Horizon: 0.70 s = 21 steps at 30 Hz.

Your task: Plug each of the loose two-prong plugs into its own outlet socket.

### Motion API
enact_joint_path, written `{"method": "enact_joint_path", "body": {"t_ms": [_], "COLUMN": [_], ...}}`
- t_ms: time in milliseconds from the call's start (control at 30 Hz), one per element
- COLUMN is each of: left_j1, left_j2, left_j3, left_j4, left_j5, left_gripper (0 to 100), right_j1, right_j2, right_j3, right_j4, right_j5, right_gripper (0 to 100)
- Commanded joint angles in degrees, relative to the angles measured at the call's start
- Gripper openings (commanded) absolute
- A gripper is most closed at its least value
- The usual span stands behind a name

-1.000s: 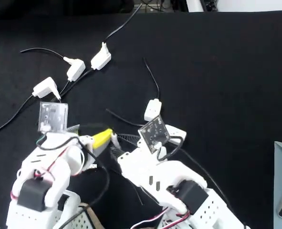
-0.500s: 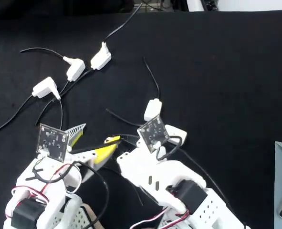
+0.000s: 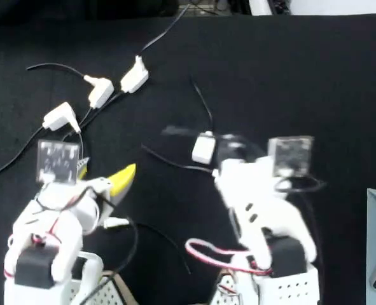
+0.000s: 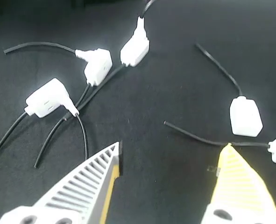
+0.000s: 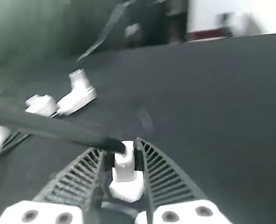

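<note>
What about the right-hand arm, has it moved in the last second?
Yes. In the high view the right arm has swung to the right, away from the loose plug lying mid-table. Its pincer is shut on a second plug.

plug cluster (image 3: 100, 92) far-left on table (image 3: 302, 76) | lone plug (image 3: 203, 149) centre

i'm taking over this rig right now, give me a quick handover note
Left gripper: fingers open, empty, above the black table.
Right gripper: fingers shut on a white plug with a black cable.
Things: on the table's left lie the near white piece, the middle white piece and the far white piece, close together but apart. A loose white piece lies mid-table.
Done: the three pairs on the left look joined.
Left: mate the held plug with a socket.
</note>
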Motion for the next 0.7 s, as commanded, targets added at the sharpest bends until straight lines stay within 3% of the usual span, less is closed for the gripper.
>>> {"method": "enact_joint_path", "body": {"t_ms": [0,233,333,500,667], "left_j1": [-0.31,6.37,10.33,14.37,17.19], "left_j2": [17.67,41.32,50.90,65.41,75.34], "left_j3": [-12.18,-27.12,-30.20,-31.78,-31.78], "left_j4": [-1.32,-1.76,-5.01,-13.36,-24.35], "left_j5": [-1.41,-3.87,-9.76,-21.36,-22.95], "left_gripper": [33,34,34,33,33], "right_j1": [11.16,19.52,20.40,20.31,20.22], "right_j2": [-0.66,-0.75,-0.75,-0.75,-0.75], "right_j3": [-3.74,-3.56,-3.47,-3.12,-2.51], "right_j4": [-2.11,-7.47,-7.91,-7.91,-8.00], "right_j5": [0.70,0.09,0.09,0.09,0.09], "right_gripper": [1.4,1.4,1.4,1.4,1.4]}}
